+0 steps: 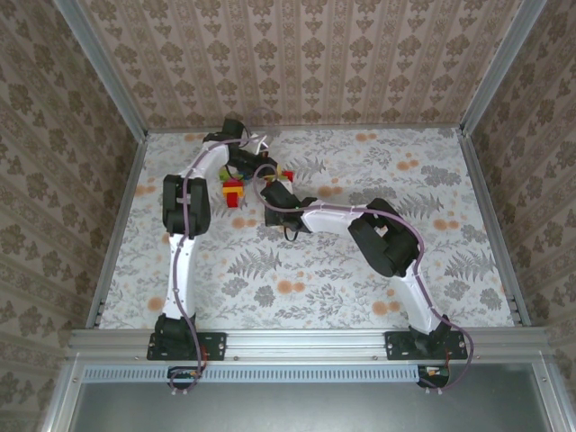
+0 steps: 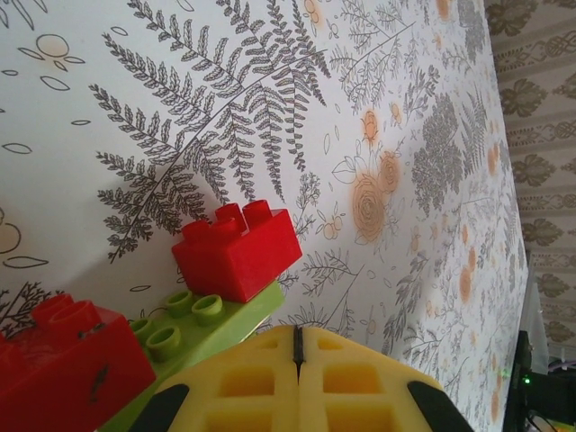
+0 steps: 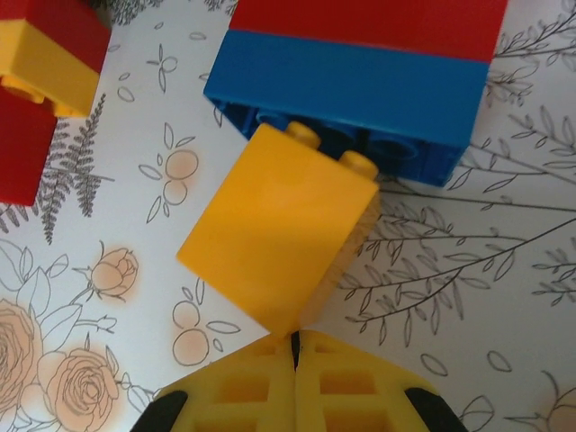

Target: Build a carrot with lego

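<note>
Left tool (image 2: 297, 351) is shut tight, its yellow fingers pressed together with nothing between them. It sits at the bottom of its view, just beside a green flat brick (image 2: 202, 328). A red brick (image 2: 238, 252) sits on the green one. A second red brick (image 2: 63, 369) is in the lower left corner.

Right tool (image 3: 295, 346) is shut too. A yellow brick (image 3: 274, 238) lies tilted just above its tips, with one corner right at them. I cannot tell if they touch. Above it is a blue brick (image 3: 351, 90) with red on top. A little stack (image 3: 45, 63) of red, yellow and red is in the upper left corner.

From above, the lego (image 1: 234, 191) is a small bunch in the upper left middle of the frame, and both tools meet there. The flowery worktop (image 1: 360, 270) has lots of bare room to the right and toward the bottom. Metal rails (image 1: 119, 225) run along its sides, with papered walls (image 1: 306, 54) behind.
</note>
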{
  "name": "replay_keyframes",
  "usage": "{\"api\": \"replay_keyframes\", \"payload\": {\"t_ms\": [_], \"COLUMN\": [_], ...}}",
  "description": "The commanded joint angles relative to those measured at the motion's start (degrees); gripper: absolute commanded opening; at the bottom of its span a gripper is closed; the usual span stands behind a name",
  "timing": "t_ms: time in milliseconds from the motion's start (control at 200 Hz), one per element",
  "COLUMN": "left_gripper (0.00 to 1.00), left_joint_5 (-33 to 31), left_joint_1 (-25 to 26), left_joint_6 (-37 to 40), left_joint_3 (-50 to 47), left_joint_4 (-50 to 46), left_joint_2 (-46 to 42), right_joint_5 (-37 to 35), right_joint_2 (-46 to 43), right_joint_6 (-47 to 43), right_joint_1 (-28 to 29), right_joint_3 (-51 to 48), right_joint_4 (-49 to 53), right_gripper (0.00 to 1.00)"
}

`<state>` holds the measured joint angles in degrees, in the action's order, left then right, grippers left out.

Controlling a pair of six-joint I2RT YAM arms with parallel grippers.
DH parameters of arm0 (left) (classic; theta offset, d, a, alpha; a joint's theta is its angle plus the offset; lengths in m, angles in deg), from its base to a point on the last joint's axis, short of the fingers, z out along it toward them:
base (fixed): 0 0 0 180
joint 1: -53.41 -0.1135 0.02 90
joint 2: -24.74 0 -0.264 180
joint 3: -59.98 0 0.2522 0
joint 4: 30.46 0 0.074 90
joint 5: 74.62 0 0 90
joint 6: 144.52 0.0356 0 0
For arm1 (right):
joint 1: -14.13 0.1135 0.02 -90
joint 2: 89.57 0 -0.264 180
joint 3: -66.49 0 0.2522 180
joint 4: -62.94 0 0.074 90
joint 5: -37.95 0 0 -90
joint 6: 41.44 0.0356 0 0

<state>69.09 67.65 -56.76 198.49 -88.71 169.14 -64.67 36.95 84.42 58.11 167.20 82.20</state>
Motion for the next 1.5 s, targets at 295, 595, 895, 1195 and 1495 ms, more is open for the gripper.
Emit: {"api": "replay_keyframes", "payload": {"t_ms": [295, 595, 895, 1195, 1495], "left_gripper": [0.0, 0.0, 0.0, 0.0, 0.0], "left_joint_5": [-1.8, -1.8, -1.1, 0.1, 1.1], "left_joint_1": [0.6, 0.6, 0.5, 0.2, 0.1], "left_joint_6": [3.1, 3.3, 3.4, 2.7, 2.4], "left_joint_3": [4.6, 4.9, 4.8, 4.6, 4.2], "left_joint_4": [-5.4, -6.0, -5.9, -5.2, -4.7], "left_joint_2": [4.5, 4.7, 4.7, 4.9, 4.2], "right_joint_5": [-2.1, -2.4, -0.7, 5.8, 5.1], "right_joint_2": [1.3, 1.5, 0.1, -6.2, -21.3], "right_joint_6": [0.5, 0.7, 0.2, 0.0, -2.3], "right_joint_1": [-1.5, -2.1, -2.5, -2.3, -1.6], "right_joint_3": [1.7, 1.7, 0.6, -6.3, -15.2], "right_joint_4": [-0.5, -0.5, -1.1, -4.6, -5.2], "right_gripper": [0.02, 0.02, 0.03, 0.06, 0.07]}}
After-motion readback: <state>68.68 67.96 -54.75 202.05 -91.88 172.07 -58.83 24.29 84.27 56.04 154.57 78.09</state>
